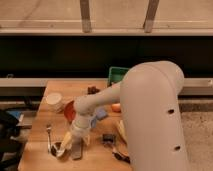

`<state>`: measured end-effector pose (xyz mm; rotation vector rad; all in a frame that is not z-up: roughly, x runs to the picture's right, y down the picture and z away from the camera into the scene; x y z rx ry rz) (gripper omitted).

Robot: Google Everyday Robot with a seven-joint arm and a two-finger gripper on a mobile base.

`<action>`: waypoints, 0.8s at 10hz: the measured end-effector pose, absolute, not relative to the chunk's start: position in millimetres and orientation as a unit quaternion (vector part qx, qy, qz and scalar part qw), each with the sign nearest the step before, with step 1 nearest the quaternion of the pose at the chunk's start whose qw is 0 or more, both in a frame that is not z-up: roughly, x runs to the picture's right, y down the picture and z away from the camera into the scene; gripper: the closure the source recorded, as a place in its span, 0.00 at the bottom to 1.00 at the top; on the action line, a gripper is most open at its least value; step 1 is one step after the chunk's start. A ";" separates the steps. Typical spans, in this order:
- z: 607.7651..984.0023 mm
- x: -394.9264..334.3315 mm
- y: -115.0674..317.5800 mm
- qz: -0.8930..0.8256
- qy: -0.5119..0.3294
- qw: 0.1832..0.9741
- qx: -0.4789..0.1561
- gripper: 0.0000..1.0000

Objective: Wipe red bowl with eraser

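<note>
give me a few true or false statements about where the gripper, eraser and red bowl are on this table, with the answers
1. The gripper hangs low over the near left part of the table, right beside the eraser. True.
2. The eraser lies inside the red bowl. False: it lies flat on the table, nearer the camera than the bowl.
3. The gripper is shut on the red bowl. False: it is open and holds nothing.
4. A green container stands at the table's far edge. True.
5. A white cup sits just left of the red bowl in the picture. True.
</note>
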<state>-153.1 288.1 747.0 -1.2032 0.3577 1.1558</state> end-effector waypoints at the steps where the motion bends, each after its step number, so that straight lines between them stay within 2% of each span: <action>1: 746.5 -156.1 291.6 0.510 0.168 0.655 -0.531 0.20; 6: 746.5 -152.4 290.9 0.510 0.174 0.658 -0.525 0.20; 8: 738.7 -136.1 280.1 0.530 0.180 0.662 -0.498 0.20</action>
